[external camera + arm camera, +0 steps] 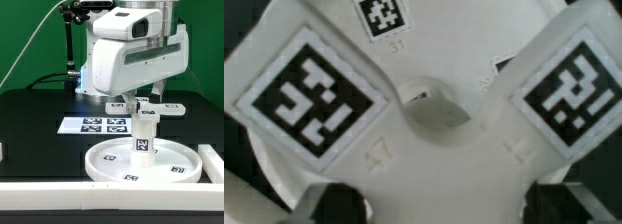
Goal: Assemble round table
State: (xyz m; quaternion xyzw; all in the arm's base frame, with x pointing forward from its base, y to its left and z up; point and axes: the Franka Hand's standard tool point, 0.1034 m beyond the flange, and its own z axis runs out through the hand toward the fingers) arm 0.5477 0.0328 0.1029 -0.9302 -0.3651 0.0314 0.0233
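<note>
The large rimmed round disc (112, 163) lies flat on the black table. The short cylinder post (146, 133) stands upright near the disc's middle. The cross-shaped piece (166, 108) sits level on top of the post. My gripper (148, 99) comes straight down on the cross-shaped piece. In the wrist view the cross-shaped piece (438, 150) fills the picture, with square tags on its arms and a plain flat centre. My gripper (446, 202) is shut on it, and a dark fingertip (335, 203) shows on each side.
The marker board (98, 125) lies behind the disc toward the exterior view's left. A white bar (60, 196) runs along the front edge and another (213, 160) along the exterior view's right. A black stand (68, 50) rises at the back.
</note>
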